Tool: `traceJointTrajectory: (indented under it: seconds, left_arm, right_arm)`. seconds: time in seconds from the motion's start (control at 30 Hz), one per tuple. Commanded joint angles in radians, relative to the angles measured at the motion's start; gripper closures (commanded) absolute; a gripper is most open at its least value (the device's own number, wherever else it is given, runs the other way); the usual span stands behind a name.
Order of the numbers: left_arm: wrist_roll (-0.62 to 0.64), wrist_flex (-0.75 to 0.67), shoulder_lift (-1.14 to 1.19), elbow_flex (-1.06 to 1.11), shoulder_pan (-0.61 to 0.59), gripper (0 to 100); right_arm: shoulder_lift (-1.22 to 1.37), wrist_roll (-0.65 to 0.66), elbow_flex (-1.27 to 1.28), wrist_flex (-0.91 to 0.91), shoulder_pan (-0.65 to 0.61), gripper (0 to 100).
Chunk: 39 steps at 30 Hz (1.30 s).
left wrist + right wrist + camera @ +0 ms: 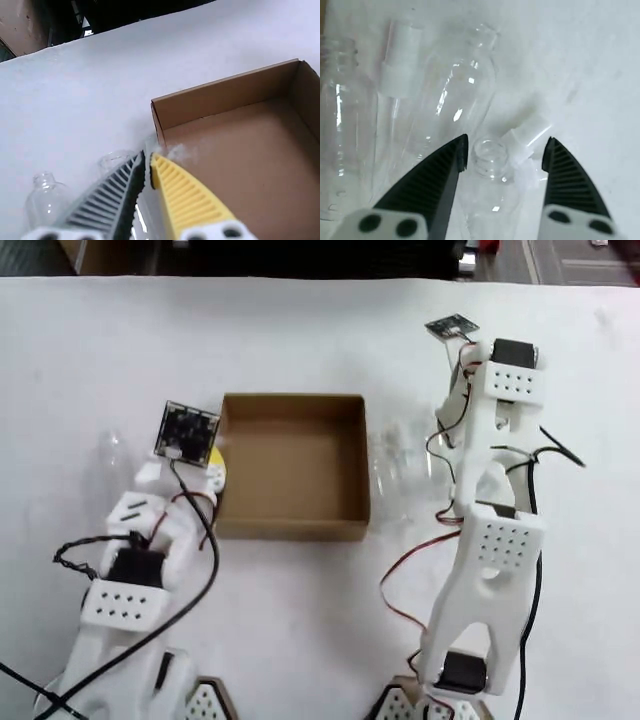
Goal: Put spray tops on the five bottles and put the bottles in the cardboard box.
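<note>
right claw (506, 149) spread around an uncapped bottle (490, 162) (spray top (532, 134) beside it), left claw (147, 159) clenched beside the cardboard box (225, 97).

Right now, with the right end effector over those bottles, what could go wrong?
The open right end effector straddles both an uncapped bottle and a loose spray top; closing might catch both or squirt the bottle away. The left end effector sits at the cardboard box corner and could nudge it.

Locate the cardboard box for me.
In the high view the cardboard box sits mid-table between the arms, left gripper by its left wall, clear bottles beside its right wall.
</note>
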Motion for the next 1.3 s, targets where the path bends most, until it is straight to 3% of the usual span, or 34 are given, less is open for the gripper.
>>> traceJointTrajectory:
  seconds: [0.0, 0.3, 0.63, 0.97, 1.27]
  left_arm:
    - [-0.014, -0.034, -0.028, -0.009, -0.007, 97]
    - [-0.014, -0.034, -0.028, -0.009, -0.007, 97]
    - [-0.014, -0.034, -0.028, -0.009, -0.007, 97]
    - [-0.014, -0.034, -0.028, -0.009, -0.007, 97]
    - [-0.014, -0.034, -0.035, -0.009, -0.012, 97]
  right_arm:
    - [-0.016, 0.005, -0.038, -0.008, -0.008, 77.9]
    - [-0.016, 0.011, -0.038, -0.015, -0.008, 97.1]
    - [-0.077, 0.006, -0.272, 0.053, 0.012, 97.8]
    - [-0.318, 0.002, -0.273, 0.054, 0.008, 97.8]
    - [-0.545, -0.189, -0.255, 0.056, -0.027, 98.2]
